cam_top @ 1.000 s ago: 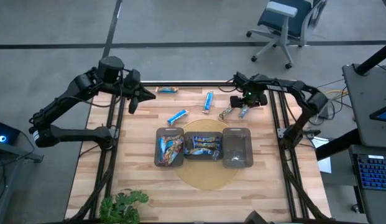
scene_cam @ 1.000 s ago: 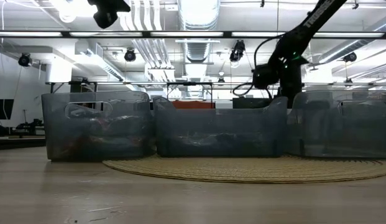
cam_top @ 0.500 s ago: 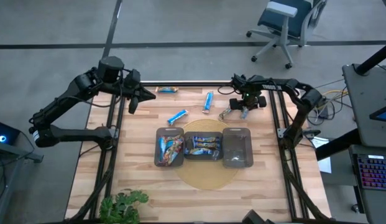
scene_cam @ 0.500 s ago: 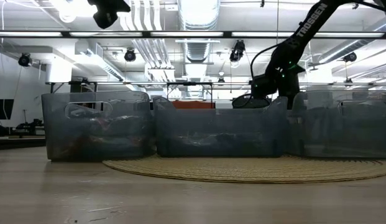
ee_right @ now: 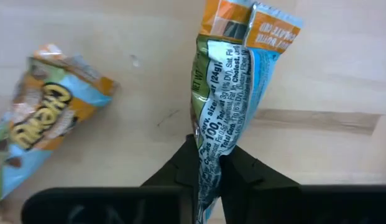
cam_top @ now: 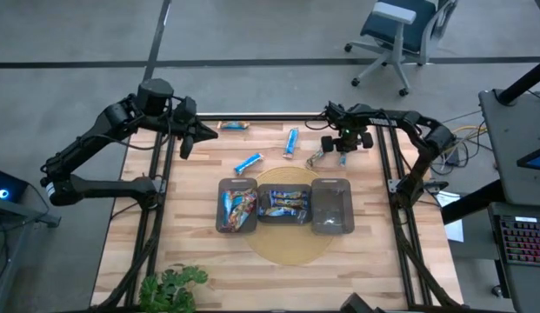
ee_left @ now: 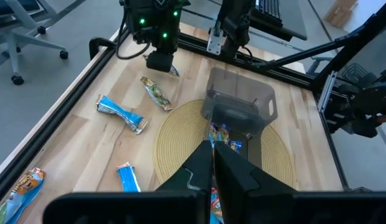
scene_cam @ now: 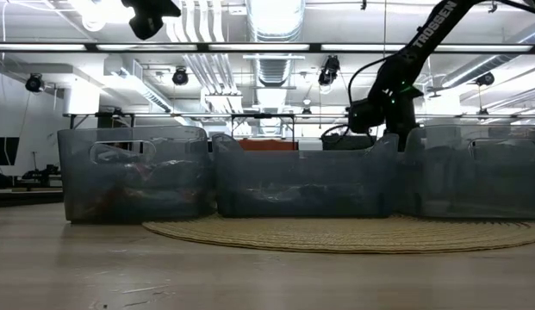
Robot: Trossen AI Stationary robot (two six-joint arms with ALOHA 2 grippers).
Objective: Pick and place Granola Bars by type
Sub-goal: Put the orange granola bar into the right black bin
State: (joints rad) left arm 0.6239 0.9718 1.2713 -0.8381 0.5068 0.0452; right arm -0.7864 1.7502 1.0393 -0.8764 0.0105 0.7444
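My right gripper point(cam_top: 343, 149) stands over the table's far right part, shut on a granola bar point(ee_right: 233, 74) in an orange, green and pale blue wrapper. A second mixed-colour bar point(ee_right: 40, 130) lies flat on the wood just beside it point(cam_top: 316, 158). Two blue bars point(cam_top: 248, 162) point(cam_top: 291, 139) and an orange one point(cam_top: 235, 125) lie loose on the far half of the table. My left gripper point(cam_top: 184, 143) hangs shut and empty above the far left part. Three dark trays sit in a row mid-table, and the left tray point(cam_top: 221, 209) and middle tray point(cam_top: 263, 193) hold bars. My right gripper pinches the bar's near end point(ee_right: 208, 155) between its two fingers, where the wrapper is squeezed narrow. The fingers come from above, pointing down, and the bar runs on lengthwise past them toward the wood. Whether its far end point(ee_right: 252, 25) rests on the table, I cannot tell.
The trays stand partly on a round woven mat point(cam_top: 291, 248). The right tray point(cam_top: 346, 209) shows no bars. Black rails frame the table's left, right and far edges. A potted plant point(cam_top: 172, 285) sits at the near left corner. An office chair stands beyond the far edge.
My right gripper has dipped toward the table over the mixed-colour bar at the far right and shut on its end, taking hold of it. The other bars lie where they were.
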